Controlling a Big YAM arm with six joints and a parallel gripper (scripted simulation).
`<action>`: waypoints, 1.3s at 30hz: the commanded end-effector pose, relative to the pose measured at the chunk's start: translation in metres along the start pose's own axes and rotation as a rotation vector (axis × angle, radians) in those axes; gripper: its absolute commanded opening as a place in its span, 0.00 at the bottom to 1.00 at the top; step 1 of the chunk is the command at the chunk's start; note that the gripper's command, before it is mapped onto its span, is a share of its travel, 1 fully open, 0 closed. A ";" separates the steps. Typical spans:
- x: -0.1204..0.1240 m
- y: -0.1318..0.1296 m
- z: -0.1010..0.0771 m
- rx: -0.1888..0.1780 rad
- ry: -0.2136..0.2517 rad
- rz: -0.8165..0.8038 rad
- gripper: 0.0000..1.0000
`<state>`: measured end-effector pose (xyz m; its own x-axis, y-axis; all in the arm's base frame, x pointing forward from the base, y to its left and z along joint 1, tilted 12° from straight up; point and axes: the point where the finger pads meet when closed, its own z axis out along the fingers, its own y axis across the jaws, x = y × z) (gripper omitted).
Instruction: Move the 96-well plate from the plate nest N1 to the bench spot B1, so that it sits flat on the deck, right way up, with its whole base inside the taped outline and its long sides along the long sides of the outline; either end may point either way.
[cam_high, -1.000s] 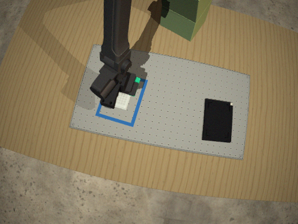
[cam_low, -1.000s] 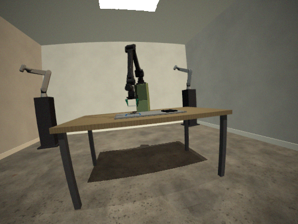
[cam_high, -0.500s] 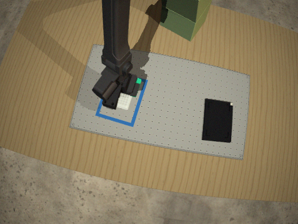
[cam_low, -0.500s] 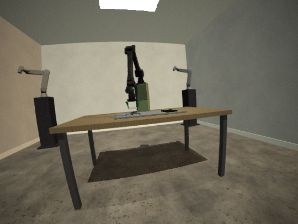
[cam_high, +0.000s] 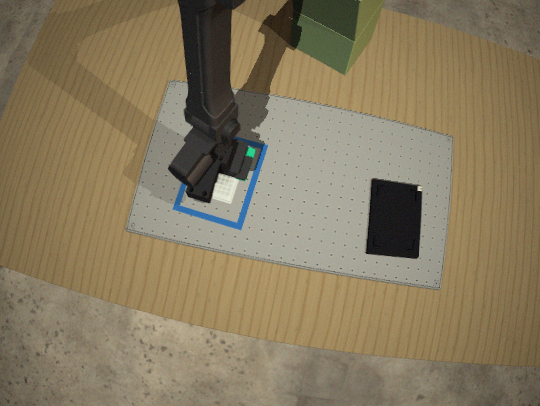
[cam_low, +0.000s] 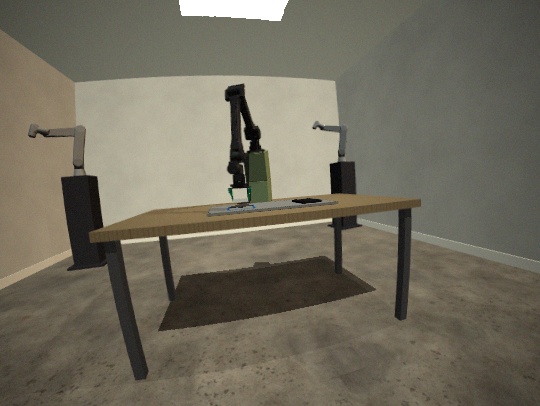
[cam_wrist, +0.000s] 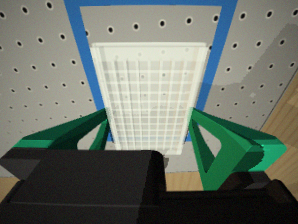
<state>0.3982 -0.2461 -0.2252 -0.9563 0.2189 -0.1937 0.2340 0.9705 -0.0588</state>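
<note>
gripper (cam_wrist: 148, 131) clenched on 96-well plate (cam_wrist: 150, 85), green fingers on its long sides, over blue taped outline (cam_wrist: 226, 55). risk: releasing before touchdown could skew the plate onto the tape. nest (cam_high: 394, 218) far right, vacant.

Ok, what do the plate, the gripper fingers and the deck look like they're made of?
The 96-well plate, clamped in the gripper: translucent whitish plastic, seemingly; deck holes show through its grid. Fingers: matte green, plastic-looking, with flat faceted faces. Deck: dull grey sheet with regular holes, likely metal, unconfirmed.
</note>
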 end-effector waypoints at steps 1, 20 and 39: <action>-0.024 -0.010 -0.010 0.016 -0.051 -0.005 0.00; -0.028 -0.010 0.008 0.017 -0.054 -0.005 0.00; -0.008 -0.003 0.019 0.006 -0.022 -0.005 0.00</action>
<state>0.4086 -0.2525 -0.2436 -0.9540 0.2174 -0.2067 0.2347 0.9700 -0.0632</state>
